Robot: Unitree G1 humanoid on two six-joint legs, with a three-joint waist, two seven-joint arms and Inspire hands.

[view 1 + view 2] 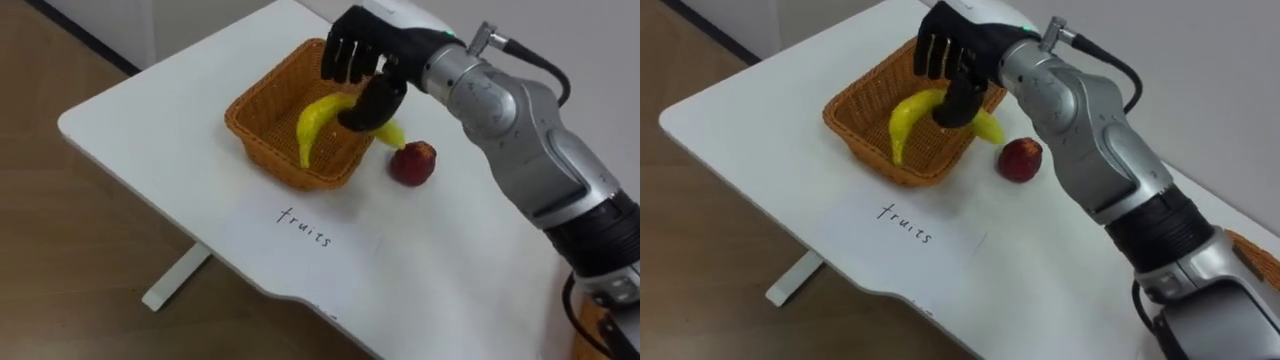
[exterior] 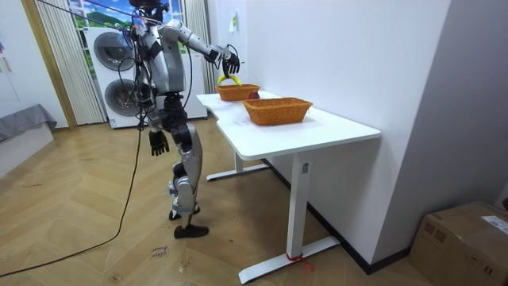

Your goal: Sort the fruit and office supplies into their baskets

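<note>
The right hand (image 1: 362, 55) pinches the banana (image 1: 318, 120), thumb against curled fingers, over the basket (image 1: 268, 150) near the table's (image 1: 150, 130) far edge; released now, its end overhanging the rim might tip it out toward the apple (image 1: 413, 163).

— Seeing bright yellow on the banana (image 1: 312, 122), slightly greener toward the lower tip.
— Agreed. Orange-brown wicker weave on the basket (image 1: 265, 150), and the same on the second basket (image 2: 278, 111).
— Deep red with a paler patch on the round fruit (image 1: 413, 163).
— Plain white for the table (image 1: 140, 120), with dark handwriting (image 1: 305, 227) across it. Black on the right hand (image 1: 352, 50).
— Warm brown herringbone on the floor (image 2: 79, 206).
</note>
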